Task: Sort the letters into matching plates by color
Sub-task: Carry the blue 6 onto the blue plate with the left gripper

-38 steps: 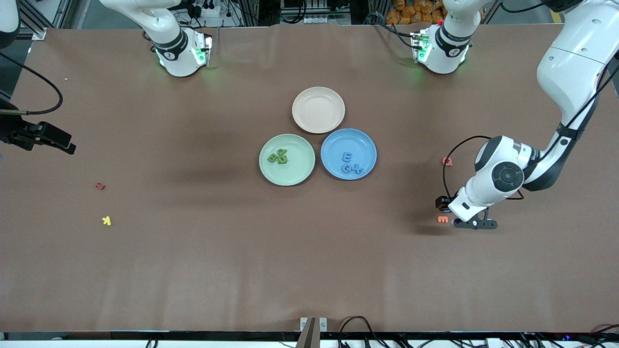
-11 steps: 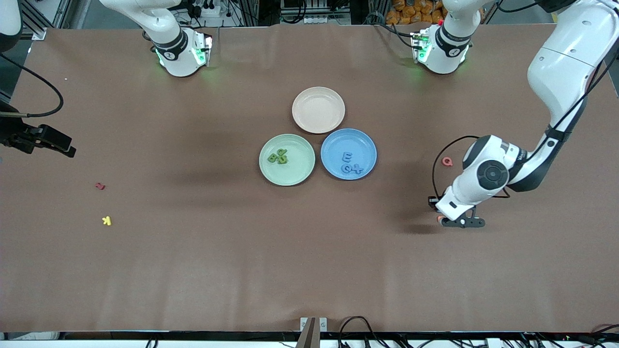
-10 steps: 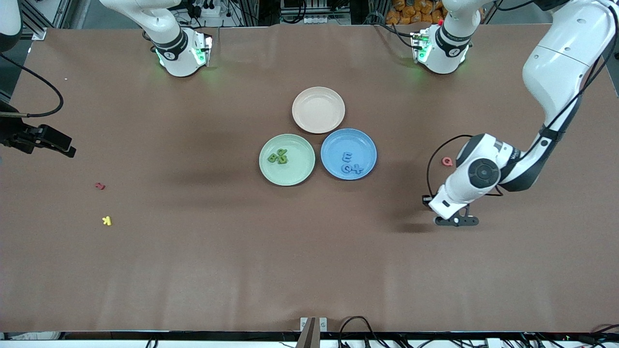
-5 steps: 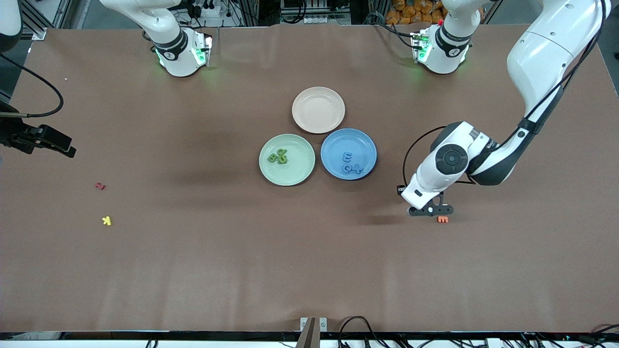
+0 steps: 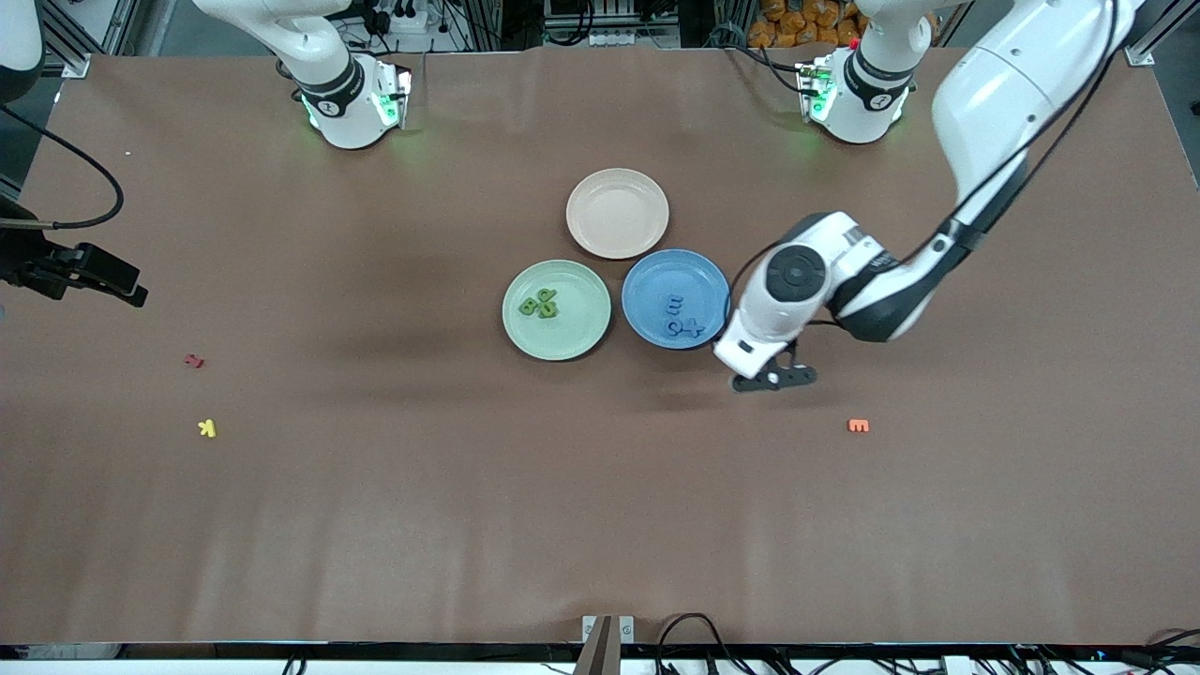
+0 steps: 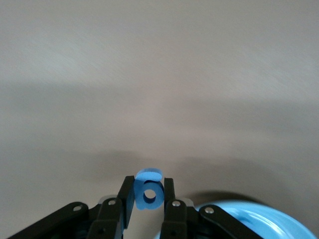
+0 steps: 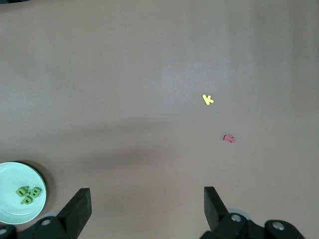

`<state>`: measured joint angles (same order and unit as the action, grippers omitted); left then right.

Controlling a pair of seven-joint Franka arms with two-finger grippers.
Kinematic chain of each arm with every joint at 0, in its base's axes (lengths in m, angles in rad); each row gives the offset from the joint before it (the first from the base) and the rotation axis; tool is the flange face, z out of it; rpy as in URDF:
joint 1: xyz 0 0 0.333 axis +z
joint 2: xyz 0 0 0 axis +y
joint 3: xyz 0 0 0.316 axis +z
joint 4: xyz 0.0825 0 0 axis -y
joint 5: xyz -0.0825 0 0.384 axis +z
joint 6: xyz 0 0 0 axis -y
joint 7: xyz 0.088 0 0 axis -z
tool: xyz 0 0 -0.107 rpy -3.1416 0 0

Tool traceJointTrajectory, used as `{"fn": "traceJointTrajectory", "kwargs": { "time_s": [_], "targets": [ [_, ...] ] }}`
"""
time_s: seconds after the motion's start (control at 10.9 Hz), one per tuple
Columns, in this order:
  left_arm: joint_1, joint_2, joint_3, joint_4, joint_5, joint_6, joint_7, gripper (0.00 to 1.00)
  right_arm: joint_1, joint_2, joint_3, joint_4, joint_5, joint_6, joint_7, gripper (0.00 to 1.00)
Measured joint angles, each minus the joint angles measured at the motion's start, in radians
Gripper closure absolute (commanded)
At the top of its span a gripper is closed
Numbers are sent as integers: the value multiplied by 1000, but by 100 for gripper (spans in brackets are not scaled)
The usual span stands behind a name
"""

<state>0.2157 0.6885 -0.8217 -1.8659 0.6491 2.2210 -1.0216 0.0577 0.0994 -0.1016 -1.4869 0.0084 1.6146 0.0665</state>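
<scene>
My left gripper is shut on a small blue letter and holds it over the bare table just beside the blue plate. The plate's rim shows in the left wrist view. Three blue letters lie in that plate. The mint green plate holds green letters; the right wrist view also shows this plate and its letters. My right gripper waits open and empty at the right arm's end of the table.
A pinkish-beige plate sits empty, farther from the front camera than the other two. An orange letter lies toward the left arm's end. A yellow K and a red letter lie toward the right arm's end.
My left gripper has risen from beside the orange letter and moved toward the blue plate with the blue letter in it. The right arm has not moved.
</scene>
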Motion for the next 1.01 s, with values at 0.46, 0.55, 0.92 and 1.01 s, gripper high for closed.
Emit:
{"fn": "traceJointTrajectory", "kwargs": {
  "time_s": [0.46, 0.55, 0.92, 1.01],
  "targets": [
    [-156, 1, 2, 0, 0, -3, -184, 82, 1, 2, 0, 0, 0, 1, 0, 0],
    [-187, 1, 8, 0, 0, -3, -213, 62, 1, 2, -1, 0, 0, 1, 0, 0],
    [-261, 2, 56, 3, 0, -3, -239, 0, 1, 3, -1, 0, 0, 6, 0, 0],
    [-261, 2, 57, 4, 0, -3, -239, 0, 1, 3, -1, 0, 0, 7, 0, 0]
  ]
}}
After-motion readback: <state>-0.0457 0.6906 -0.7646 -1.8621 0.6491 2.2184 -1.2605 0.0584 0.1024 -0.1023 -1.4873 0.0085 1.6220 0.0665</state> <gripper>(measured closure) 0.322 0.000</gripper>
